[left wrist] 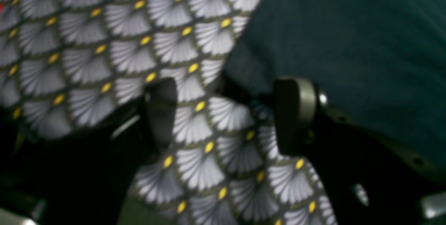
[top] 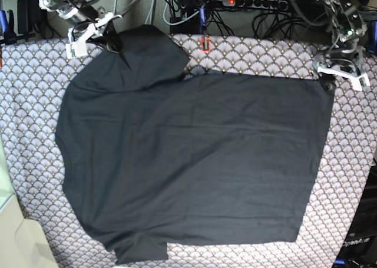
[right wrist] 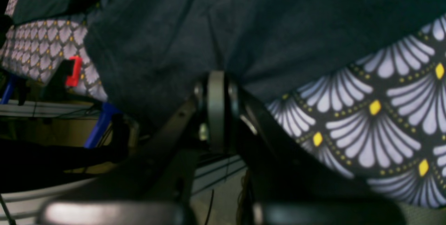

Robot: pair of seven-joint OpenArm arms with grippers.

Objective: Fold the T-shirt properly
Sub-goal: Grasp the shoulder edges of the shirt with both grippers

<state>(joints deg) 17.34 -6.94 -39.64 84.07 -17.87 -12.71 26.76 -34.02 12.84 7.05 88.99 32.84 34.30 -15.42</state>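
Far left corner of the tablecloth [top: 35, 103]: right gripper [top: 112, 41] w/ jaws pinched tight on the T-shirt [top: 194, 162] sleeve. Shirt lies spread flat across the middle of the cloth, hem toward the right edge. Far right corner: left gripper [top: 328, 86] w/ jaws wide apart, nothing between them, just beside the hem corner.

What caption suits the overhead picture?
Dark T-shirt spread on patterned tablecloth, one claw pinching its sleeve.
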